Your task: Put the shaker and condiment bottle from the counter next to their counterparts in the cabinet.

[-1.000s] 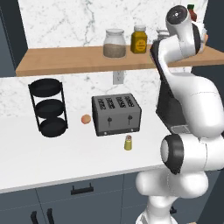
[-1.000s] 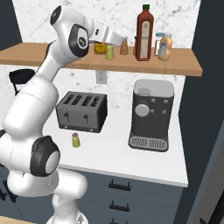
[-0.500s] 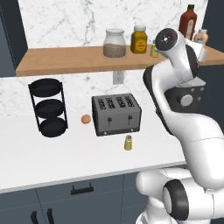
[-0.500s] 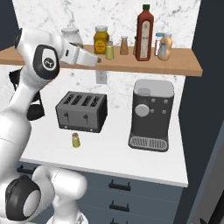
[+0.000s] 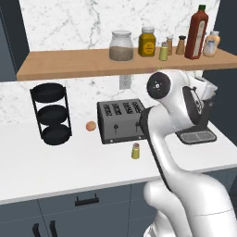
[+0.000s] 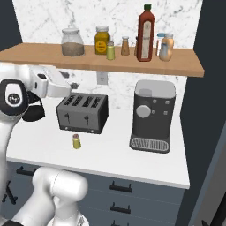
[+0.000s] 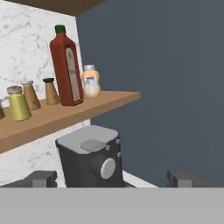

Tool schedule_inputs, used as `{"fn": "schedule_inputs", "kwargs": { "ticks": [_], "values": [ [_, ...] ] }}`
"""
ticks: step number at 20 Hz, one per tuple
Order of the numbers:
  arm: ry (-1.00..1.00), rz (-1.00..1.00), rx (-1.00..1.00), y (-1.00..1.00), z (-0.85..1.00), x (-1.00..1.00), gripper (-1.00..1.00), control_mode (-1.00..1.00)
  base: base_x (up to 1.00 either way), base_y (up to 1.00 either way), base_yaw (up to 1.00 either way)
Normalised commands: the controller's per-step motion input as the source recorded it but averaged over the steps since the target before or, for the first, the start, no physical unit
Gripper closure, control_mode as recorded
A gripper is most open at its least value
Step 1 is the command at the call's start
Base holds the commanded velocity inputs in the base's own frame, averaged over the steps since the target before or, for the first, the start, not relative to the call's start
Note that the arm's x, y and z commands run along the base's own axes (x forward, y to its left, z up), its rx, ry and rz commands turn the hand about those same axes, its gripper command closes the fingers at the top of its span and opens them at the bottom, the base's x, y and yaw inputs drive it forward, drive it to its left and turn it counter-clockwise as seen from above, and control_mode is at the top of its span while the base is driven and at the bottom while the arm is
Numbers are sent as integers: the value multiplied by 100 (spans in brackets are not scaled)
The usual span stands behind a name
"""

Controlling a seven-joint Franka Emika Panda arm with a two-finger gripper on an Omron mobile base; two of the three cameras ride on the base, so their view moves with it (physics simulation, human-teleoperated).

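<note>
Now the red condiment bottle (image 6: 146, 33) is set on the cabinet (image 6: 185, 66). The end effector (image 7: 111, 178) is held wide and empty. Next, the yellow-green shaker (image 5: 135, 151) must be picked from the surface (image 5: 69, 162).

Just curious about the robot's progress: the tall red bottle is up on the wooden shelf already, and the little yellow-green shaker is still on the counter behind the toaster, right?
Nearly. The shaker stands in front of the toaster, not behind it, as the left base view shows. The red bottle is indeed on the shelf.

Arm raised, end effector wide open and empty.
The end effector (image 7: 111, 178) pointed level; its two dark fingertips (image 7: 41, 178) stood far apart, holding nothing.
</note>
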Motion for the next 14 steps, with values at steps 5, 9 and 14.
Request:
{"fn": "schedule_inputs", "kwargs": {
  "ticks": [5,9,14],
  "values": [
    [-5,-8,-2,48,-48,-79,-100,-100,0,0,0],
    [-3,-5,0,42,-38,-67,-100,-100,0,0,0],
    [0,-1,0,23,-29,-41,-100,-100,0,0,0]
  ]
}}
